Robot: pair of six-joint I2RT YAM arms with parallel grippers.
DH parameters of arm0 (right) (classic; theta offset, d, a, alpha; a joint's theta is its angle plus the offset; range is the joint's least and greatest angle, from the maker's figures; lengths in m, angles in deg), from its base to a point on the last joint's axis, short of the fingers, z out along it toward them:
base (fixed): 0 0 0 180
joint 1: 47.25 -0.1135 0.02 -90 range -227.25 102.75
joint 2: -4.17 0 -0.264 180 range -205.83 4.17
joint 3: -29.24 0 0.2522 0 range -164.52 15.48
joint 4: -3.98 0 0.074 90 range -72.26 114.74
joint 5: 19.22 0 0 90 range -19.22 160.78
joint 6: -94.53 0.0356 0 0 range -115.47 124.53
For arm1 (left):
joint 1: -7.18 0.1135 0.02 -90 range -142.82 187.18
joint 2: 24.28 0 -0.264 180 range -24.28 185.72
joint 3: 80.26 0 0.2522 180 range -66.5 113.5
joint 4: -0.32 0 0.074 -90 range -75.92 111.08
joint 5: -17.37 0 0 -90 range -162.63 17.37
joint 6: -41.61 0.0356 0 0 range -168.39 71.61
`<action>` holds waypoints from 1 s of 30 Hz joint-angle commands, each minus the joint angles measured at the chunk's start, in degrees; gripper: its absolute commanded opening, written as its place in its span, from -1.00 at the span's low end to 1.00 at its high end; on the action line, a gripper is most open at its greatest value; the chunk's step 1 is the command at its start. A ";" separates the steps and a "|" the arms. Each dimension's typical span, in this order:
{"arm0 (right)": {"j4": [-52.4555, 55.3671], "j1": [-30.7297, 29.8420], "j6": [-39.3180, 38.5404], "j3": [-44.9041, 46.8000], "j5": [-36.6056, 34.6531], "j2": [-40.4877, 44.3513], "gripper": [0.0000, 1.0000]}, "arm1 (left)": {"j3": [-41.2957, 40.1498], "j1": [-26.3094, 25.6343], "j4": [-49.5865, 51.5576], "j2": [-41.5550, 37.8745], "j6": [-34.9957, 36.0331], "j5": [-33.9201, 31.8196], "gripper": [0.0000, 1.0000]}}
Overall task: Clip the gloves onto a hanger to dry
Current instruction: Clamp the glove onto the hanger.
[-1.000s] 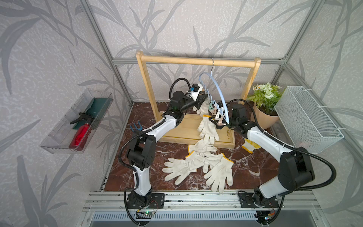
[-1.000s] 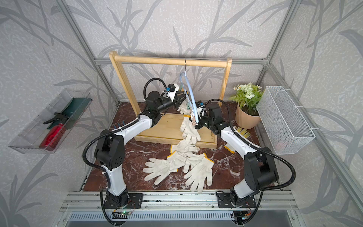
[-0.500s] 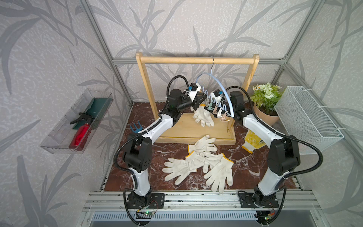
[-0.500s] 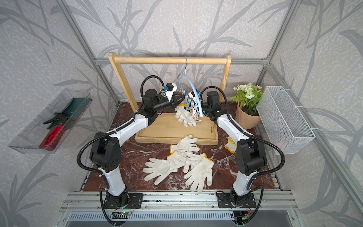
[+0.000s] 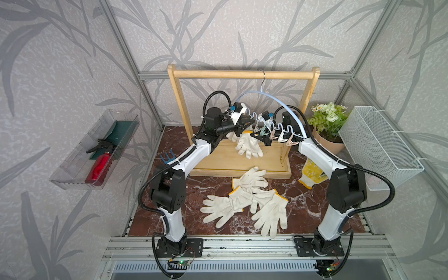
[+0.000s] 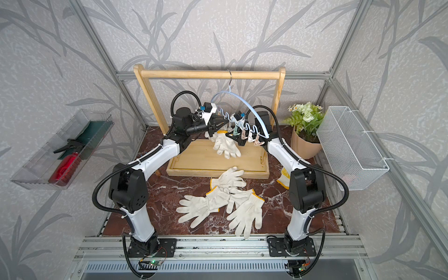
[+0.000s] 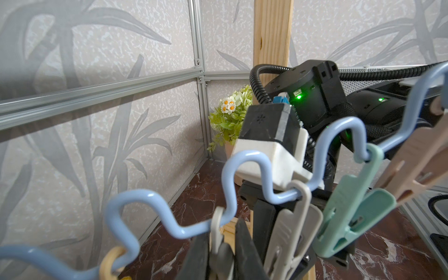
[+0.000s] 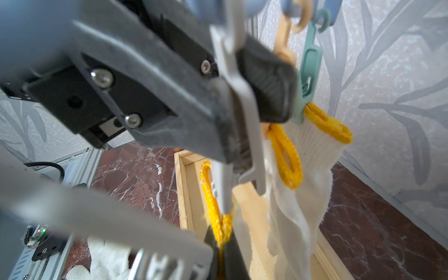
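Observation:
The light-blue hanger (image 5: 278, 99) hangs by its hook from the wooden rail. My left gripper (image 7: 221, 257) is shut on a pale grey clip (image 7: 217, 232) of its row, squeezing the handles. The clip's lower tips (image 8: 225, 194) stand spread over a yellow cuff. My right gripper (image 8: 221, 238) is shut on that cuff and holds an off-white glove (image 5: 248, 146) up under the clip. Two more gloves (image 8: 315, 150) hang clipped beside it. At least four gloves (image 5: 252, 179) (image 5: 223, 208) (image 5: 271, 215) lie on the marble floor in front. In both top views the grippers (image 5: 249, 126) (image 6: 236, 139) meet below the hanger (image 6: 242, 99).
The wooden rack (image 5: 242, 74) stands on a wooden tray base (image 5: 218, 164). A flower pot (image 5: 327, 118) and a white wire basket (image 5: 378, 145) are at the right. A yellow patterned glove (image 5: 312, 172) lies by the right arm. A clear bin (image 5: 97, 150) hangs on the left wall.
My right gripper has lifted the glove a little way up to the clips. The hanger has swung more broadside. The left gripper has tightened on the clip.

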 commanded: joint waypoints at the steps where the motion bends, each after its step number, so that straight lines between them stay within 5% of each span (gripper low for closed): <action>1: 0.54 0.52 -1.57 -2.59 2.12 0.31 -1.00 | 1.24 0.91 4.17 -0.71 1.28 5.17 -1.00; 30: 7.28 -1.31 -6.69 -7.19 1.09 -2.82 -1.00 | 2.99 1.76 3.76 1.12 -1.64 8.16 -1.00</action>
